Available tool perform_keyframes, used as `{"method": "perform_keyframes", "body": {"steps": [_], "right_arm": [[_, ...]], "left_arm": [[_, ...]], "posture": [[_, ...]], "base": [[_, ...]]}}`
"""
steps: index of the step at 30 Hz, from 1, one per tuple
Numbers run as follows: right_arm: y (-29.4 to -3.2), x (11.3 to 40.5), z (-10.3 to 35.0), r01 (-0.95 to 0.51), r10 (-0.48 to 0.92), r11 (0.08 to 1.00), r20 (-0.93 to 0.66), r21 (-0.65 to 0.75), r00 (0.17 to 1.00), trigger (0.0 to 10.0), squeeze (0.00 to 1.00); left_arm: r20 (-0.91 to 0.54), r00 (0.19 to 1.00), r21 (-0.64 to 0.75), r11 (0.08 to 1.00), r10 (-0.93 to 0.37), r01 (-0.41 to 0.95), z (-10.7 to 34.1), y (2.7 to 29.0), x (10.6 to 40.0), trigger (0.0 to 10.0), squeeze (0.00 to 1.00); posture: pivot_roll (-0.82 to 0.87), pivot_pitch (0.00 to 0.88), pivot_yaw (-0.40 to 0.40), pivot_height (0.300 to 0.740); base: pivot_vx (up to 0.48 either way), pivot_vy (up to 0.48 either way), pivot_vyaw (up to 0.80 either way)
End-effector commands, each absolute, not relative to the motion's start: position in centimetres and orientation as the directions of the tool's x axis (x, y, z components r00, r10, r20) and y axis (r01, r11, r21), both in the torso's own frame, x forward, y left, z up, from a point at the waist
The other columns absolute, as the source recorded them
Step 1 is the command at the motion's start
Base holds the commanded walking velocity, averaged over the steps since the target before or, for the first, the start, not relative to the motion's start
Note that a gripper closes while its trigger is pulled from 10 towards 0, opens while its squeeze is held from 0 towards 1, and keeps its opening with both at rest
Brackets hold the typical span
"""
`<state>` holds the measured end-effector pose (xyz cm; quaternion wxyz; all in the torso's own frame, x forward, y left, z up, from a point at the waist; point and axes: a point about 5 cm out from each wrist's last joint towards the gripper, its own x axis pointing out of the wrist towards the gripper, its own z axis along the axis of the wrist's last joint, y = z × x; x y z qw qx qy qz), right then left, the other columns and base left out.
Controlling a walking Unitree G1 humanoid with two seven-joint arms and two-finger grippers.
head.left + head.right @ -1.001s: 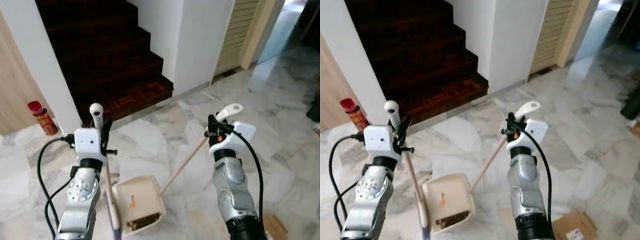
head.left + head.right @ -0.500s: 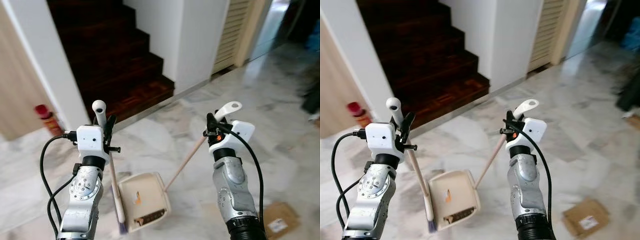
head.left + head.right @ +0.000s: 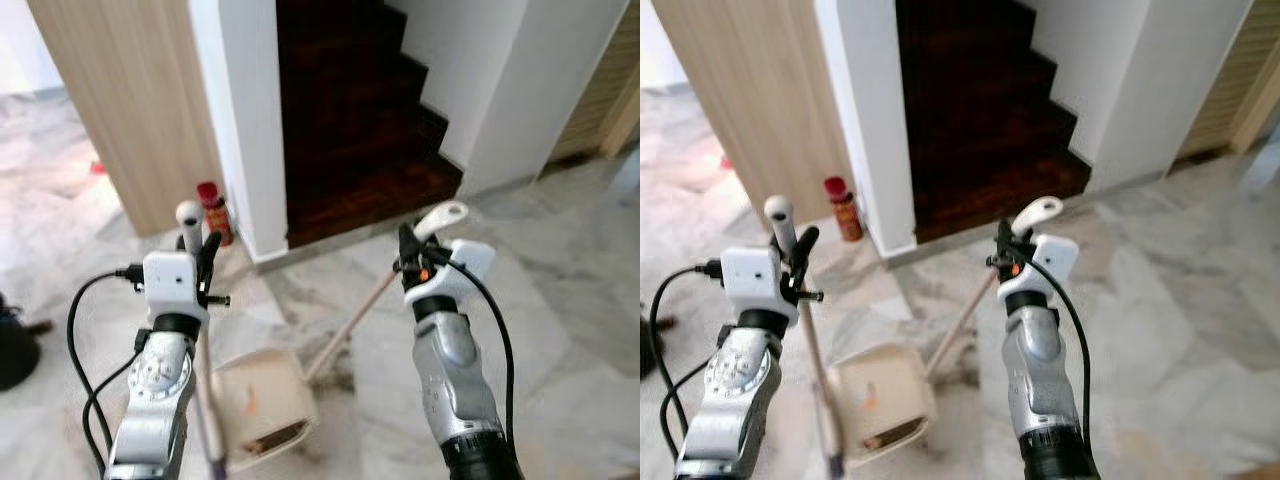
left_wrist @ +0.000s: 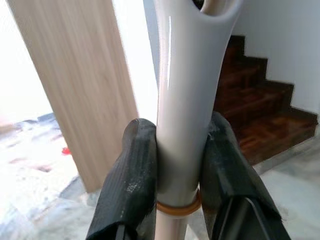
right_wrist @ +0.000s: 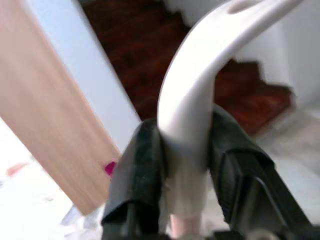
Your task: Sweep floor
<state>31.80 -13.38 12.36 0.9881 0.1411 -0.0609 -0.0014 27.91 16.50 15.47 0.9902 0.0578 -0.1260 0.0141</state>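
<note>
My left gripper (image 3: 203, 256) is shut on the white top of the broom handle (image 4: 182, 120), with both black fingers (image 4: 131, 182) pressed against it. The pale broom stick (image 3: 205, 395) runs down to the floor beside a cream dustpan (image 3: 262, 400), which has dark debris at its front lip. My right gripper (image 3: 408, 250) is shut on the curved white grip of the dustpan's long handle (image 5: 192, 105). That handle's wooden stick (image 3: 345, 325) slants down to the dustpan. Both arms are raised at chest height, left and right of the pan.
Dark wooden stairs (image 3: 350, 130) rise straight ahead between white walls. A white pillar (image 3: 240, 120) and a wood panel (image 3: 130, 100) stand at the left, with a red bottle (image 3: 211, 210) at their foot. A dark object (image 3: 15, 345) sits at the far left. Marble floor (image 3: 570, 300) lies to the right.
The whole view has swung left: stairs now sit centre-right, and the wood panel and red bottle have come further in. Both grippers keep their hold on broom and dustpan handle.
</note>
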Motion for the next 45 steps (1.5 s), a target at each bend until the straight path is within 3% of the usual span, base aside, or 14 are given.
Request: {"method": "perform_keyframes", "body": {"steps": [1,15,31,45], "right_arm": [[-13.31,32.18,13.81,-0.027,-0.023,0.96,0.176,0.278,0.984,10.0,0.0],[-13.2,32.14,13.84,-0.032,-0.02,0.958,0.179,0.286,0.984,10.0,0.0],[-12.69,32.17,13.97,-0.056,0.002,0.956,0.186,0.287,0.983,10.0,0.0],[-12.57,32.19,13.73,-0.057,0.005,0.952,0.17,0.302,0.985,10.0,0.0]], "left_arm": [[0.301,0.954,0.083,0.996,-0.003,-0.023,16.71,16.05,27.97,10.0,0.0],[0.299,0.954,0.089,0.996,-0.002,-0.026,16.67,16.05,27.87,10.0,0.0],[0.296,0.955,0.093,0.996,-0.024,-0.004,16.45,15.58,27.83,10.0,0.0],[0.294,0.956,0.091,0.996,-0.02,-0.008,16.53,15.58,27.97,10.0,0.0]], "posture": [[-0.04,0.02,0.01,0.74],[-0.04,0.02,0.009,0.74],[-0.04,0.0,0.011,0.74],[-0.04,0.018,0.014,0.74]], "base": [[0.0,0.431,0.0],[0.0,0.43,0.0],[0.0,0.43,0.68],[0.0,0.431,0.0]]}}
